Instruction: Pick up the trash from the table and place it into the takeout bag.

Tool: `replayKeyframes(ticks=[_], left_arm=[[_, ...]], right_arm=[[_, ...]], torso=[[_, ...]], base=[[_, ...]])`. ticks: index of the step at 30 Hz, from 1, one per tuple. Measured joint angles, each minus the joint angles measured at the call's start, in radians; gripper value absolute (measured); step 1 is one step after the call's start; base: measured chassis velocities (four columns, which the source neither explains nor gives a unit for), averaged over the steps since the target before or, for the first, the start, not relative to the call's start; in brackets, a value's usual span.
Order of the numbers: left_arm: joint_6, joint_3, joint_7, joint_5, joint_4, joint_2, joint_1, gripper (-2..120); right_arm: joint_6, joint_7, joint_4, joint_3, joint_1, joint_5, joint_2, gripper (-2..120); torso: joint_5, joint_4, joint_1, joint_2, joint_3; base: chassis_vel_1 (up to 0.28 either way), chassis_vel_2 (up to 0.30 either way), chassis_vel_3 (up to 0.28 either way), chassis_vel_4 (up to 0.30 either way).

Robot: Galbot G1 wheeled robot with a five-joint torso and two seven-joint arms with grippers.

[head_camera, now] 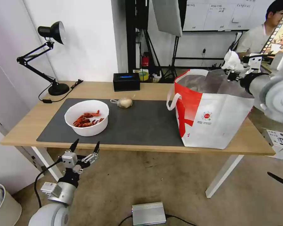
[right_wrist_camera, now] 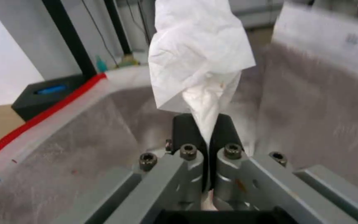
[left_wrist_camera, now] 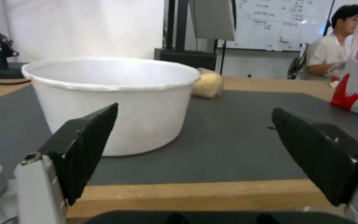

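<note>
My right gripper is shut on a crumpled white tissue, holding it over the open mouth of the white-and-red takeout bag at the table's right end. The right wrist view shows the tissue pinched between the black pads above the foil lining. A white bowl of red crayfish shells stands on the dark mat, and a small knotted clear bag lies behind it. My left gripper hangs open just off the table's front edge, level with the bowl.
A black desk lamp stands at the back left of the light-wood table, and a black rectangular box sits at the back middle. A silver box lies on the floor in front. A seated person is behind the bag.
</note>
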Motion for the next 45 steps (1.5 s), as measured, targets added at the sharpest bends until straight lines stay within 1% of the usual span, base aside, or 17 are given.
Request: replayKeyframes(ticks=[1, 6, 15, 18, 19, 21, 23, 27, 28, 30, 31, 37, 38, 41, 42, 44, 45], left_arm=[[0.0, 0.0, 0.0, 0.0, 0.0, 0.0, 0.0, 100], [0.005, 0.0, 0.0, -0.002, 0.0, 0.006, -0.006, 100], [0.005, 0.001, 0.0, -0.007, 0.007, 0.007, -0.012, 100], [0.005, 0.002, 0.0, -0.011, 0.01, 0.007, -0.016, 100], [0.005, 0.002, 0.0, -0.011, 0.01, 0.007, -0.016, 100], [0.006, 0.002, 0.0, -0.013, 0.012, 0.008, -0.018, 100], [0.006, 0.002, 0.0, -0.014, 0.013, 0.008, -0.019, 100], [0.007, 0.005, -0.001, -0.014, 0.016, 0.006, -0.024, 100], [0.007, 0.005, -0.001, -0.014, 0.016, 0.006, -0.024, 100], [0.011, 0.005, -0.001, -0.015, 0.014, 0.008, -0.028, 100], [0.011, 0.005, -0.001, -0.015, 0.014, 0.008, -0.028, 100], [0.021, 0.005, -0.004, -0.02, -0.003, 0.012, -0.032, 100], [0.021, 0.005, -0.004, -0.02, -0.003, 0.012, -0.032, 100], [0.022, 0.005, -0.004, -0.018, -0.008, 0.006, -0.025, 100], [0.022, 0.005, -0.004, -0.018, -0.008, 0.006, -0.025, 100], [0.021, 0.006, -0.004, -0.014, -0.012, 0.002, -0.02, 100], [0.021, 0.006, -0.004, -0.014, -0.012, 0.002, -0.02, 100]], right_arm=[[0.0, 0.0, 0.0, 0.0, 0.0, 0.0, 0.0, 0], [-0.024, 0.112, -0.061, -0.043, 0.078, 0.191, 0.003, 0], [-0.023, 0.179, -0.098, -0.082, 0.119, 0.296, 0.021, 3], [-0.02, 0.189, -0.103, -0.083, 0.112, 0.301, 0.034, 19], [-0.02, 0.189, -0.103, -0.083, 0.112, 0.301, 0.034, 19], [-0.019, 0.194, -0.101, -0.08, 0.106, 0.305, 0.036, 29], [-0.019, 0.195, -0.1, -0.079, 0.104, 0.305, 0.036, 32], [-0.017, 0.193, -0.09, -0.059, 0.082, 0.304, 0.035, 51], [-0.017, 0.193, -0.09, -0.059, 0.082, 0.304, 0.035, 51], [-0.016, 0.188, -0.087, -0.054, 0.079, 0.303, 0.035, 62], [-0.016, 0.188, -0.087, -0.054, 0.079, 0.303, 0.035, 62], [-0.015, 0.159, -0.086, -0.037, 0.069, 0.291, 0.033, 87], [-0.015, 0.159, -0.086, -0.037, 0.069, 0.291, 0.033, 87], [0.002, 0.087, -0.075, -0.022, 0.044, 0.242, 0.03, 98], [0.002, 0.087, -0.075, -0.022, 0.044, 0.242, 0.03, 98], [0.08, -0.07, -0.058, -0.009, 0.004, 0.111, 0.027, 100], [0.08, -0.07, -0.058, -0.009, 0.004, 0.111, 0.027, 100]], torso=[[0.0, 0.0, 0.0, 0.0, 0.0], [0.0, 0.0, 0.0, 0.0, 0.0], [0.0, 0.0, 0.0, 0.0, 0.0], [0.0, 0.0, 0.0, 0.0, 0.0], [0.0, 0.0, 0.0, 0.0, 0.0], [-0.0001, 0.0, 0.0, 0.0, 0.0], [-0.0001, 0.0, 0.0, 0.0, 0.0], [0.0, 0.0, 0.0, 0.0, 0.0], [0.0, 0.0, 0.0, 0.0, 0.0], [0.0, 0.0, 0.0, 0.0, 0.0], [0.0, 0.0, 0.0, 0.0, 0.0], [0.0, -0.0001, 0.0, 0.0, 0.0], [0.0, -0.0001, 0.0, 0.0, 0.0], [0.0, 0.0, 0.0, 0.0, 0.0], [0.0, 0.0, 0.0, 0.0, 0.0], [-0.0001, 0.0, 0.0, 0.0, 0.0], [-0.0001, 0.0, 0.0, 0.0, 0.0]], base=[[0.0, 0.0, 0.0, 0.0], [0.0, 0.0, 0.0, 0.0], [0.0, 0.0, 0.0, 0.0], [0.0, 0.0, 0.0, 0.0], [0.0, 0.0, 0.0, 0.0], [0.0, 0.0, 0.0, 0.0], [0.0, 0.0, 0.0, 0.0], [0.0, 0.0, 0.0, 0.0], [0.0, 0.0, 0.0, 0.0], [0.0, 0.0, 0.0, 0.0], [0.0, 0.0, 0.0, 0.0], [0.0, 0.0, 0.0, 0.0], [0.0, 0.0, 0.0, 0.0], [0.0, 0.0, 0.0, 0.0], [0.0, 0.0, 0.0, 0.0], [0.0, 0.0, 0.0, 0.0], [0.0, 0.0, 0.0, 0.0]])
